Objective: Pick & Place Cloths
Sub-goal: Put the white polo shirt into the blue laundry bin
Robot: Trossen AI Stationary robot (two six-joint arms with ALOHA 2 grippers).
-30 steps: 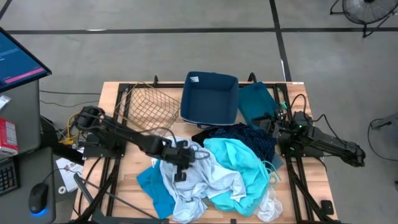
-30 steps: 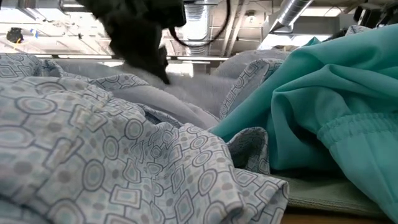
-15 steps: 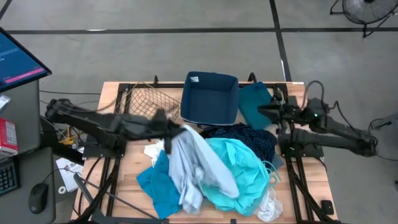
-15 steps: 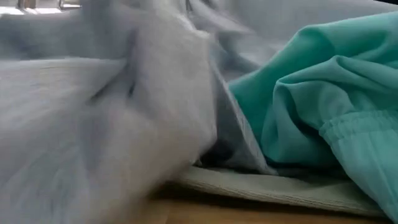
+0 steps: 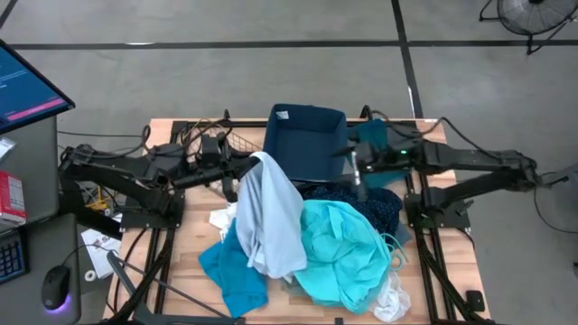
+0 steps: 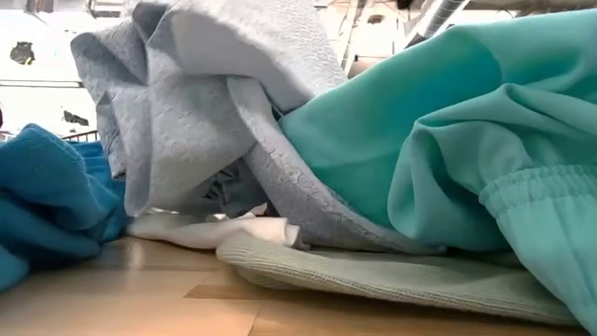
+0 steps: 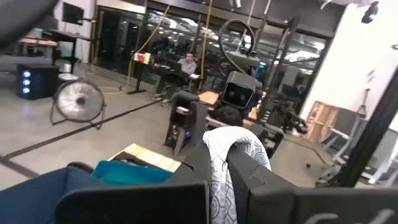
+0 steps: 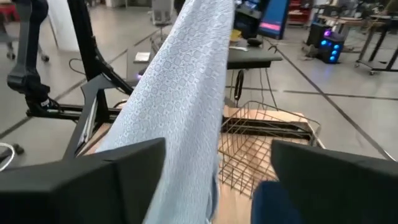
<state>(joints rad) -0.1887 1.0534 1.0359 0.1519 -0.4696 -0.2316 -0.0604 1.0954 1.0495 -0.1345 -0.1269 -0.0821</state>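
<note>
Wooden worktop [image 5: 185, 262] planks are carrying a heap of cloths at the near edge, with grey concrete floor spreading beyond. Nearest, a bright turquoise cloth [image 5: 339, 248] is bulging on the right of the heap, lying over a grey-green knit cloth [image 6: 392, 280] that is flat on the planks in the low view. A deeper blue cloth [image 5: 226, 275] is sitting at the near left. Rising out of the heap, the pale patterned cloth [image 5: 271, 221] is hanging in a long drape, its lower end trailing over the pile and covering part of the turquoise one. The left claw [image 5: 242, 169] is clenched on its top edge, holding it up in front of the brown wire basket [image 5: 203, 149]. A navy dotted cloth [image 5: 370, 203] is lying to the right. Farther off, the right claw [image 5: 355, 169] is standing released, fingers wide apart, beside the dark blue bin [image 5: 305, 142], near the hanging drape without touching it. Another teal cloth [image 5: 372, 144] is lying at the far right, under the right arm.
</note>
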